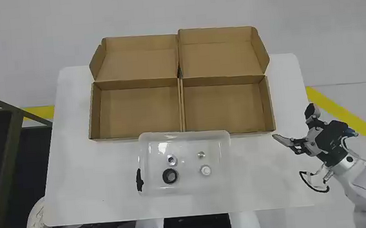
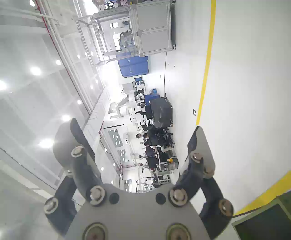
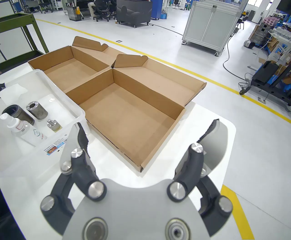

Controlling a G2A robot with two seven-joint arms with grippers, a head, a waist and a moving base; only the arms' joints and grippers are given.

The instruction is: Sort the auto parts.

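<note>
A clear plastic bin (image 1: pixel 183 134) sits near the front of the white table (image 1: pixel 76 154). In it are a grey metal cylinder (image 1: pixel 172 160), a black ring-shaped bushing (image 1: pixel 170 176), a small metal stud (image 1: pixel 200 154) and a white bottle (image 1: pixel 205 171). The right wrist view shows the same cylinder (image 3: pixel 36 110), bushing (image 3: pixel 13 110), stud (image 3: pixel 53 125) and bottle (image 3: pixel 20 127). Behind the bin stand two open cardboard boxes, left (image 1: pixel 134 111) and right (image 1: pixel 224 107), both bare inside. My right gripper (image 1: pixel 290 123) hangs open and holds nothing at the table's right edge. My left gripper (image 2: pixel 136 125) is open, pointing out at the room.
Both box lids (image 1: pixel 223 49) lie folded back toward the far table edge. A dark green metal frame (image 1: pixel 3 128) stands left of the table. A yellow floor line (image 1: pixel 351 120) runs past the right side. Bare table lies between the bin and my right gripper.
</note>
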